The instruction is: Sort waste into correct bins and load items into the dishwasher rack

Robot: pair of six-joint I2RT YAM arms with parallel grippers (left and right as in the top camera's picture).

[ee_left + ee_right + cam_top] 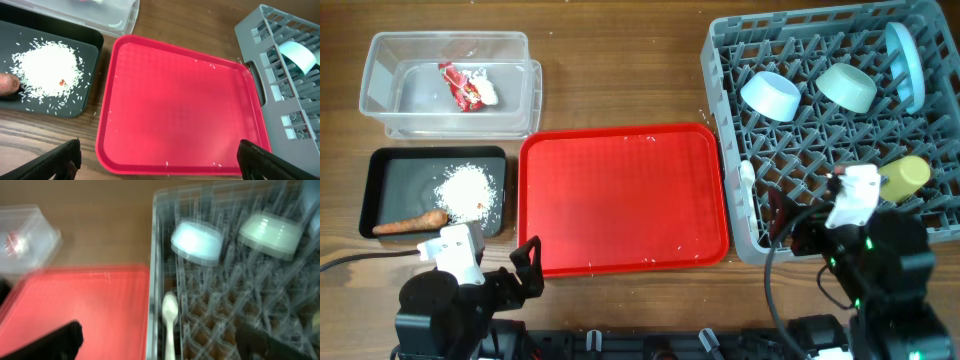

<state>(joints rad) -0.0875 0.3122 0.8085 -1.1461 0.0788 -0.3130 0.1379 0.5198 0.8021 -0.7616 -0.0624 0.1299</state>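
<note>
At ten o'clock on the wooden surface [620, 70], the clear tub [390, 70] holds the crumpled red wrapper [465, 87]. Just at its six o'clock, the black tray [400, 180] carries the rice heap [468, 190], with the carrot piece [410, 224] lying at the heap's eight o'clock. The left gripper [157, 147] hangs over the near edge of the red tray [620, 195], jaws spread wide and holding nothing. At three o'clock of the tray, the grey rack [800, 150] holds the whitish-blue bowl [771, 95], the mint bowl [847, 87] and the blue plate [905, 62] on edge along its twelve o'clock side, with the yellow cup [905, 178] lower at four o'clock. The right wrist view is blurred, but the white spoon [169, 312] seems to lie just inside the rack's nine o'clock wall. The right gripper [159, 329] is above it, parted and empty.
</note>
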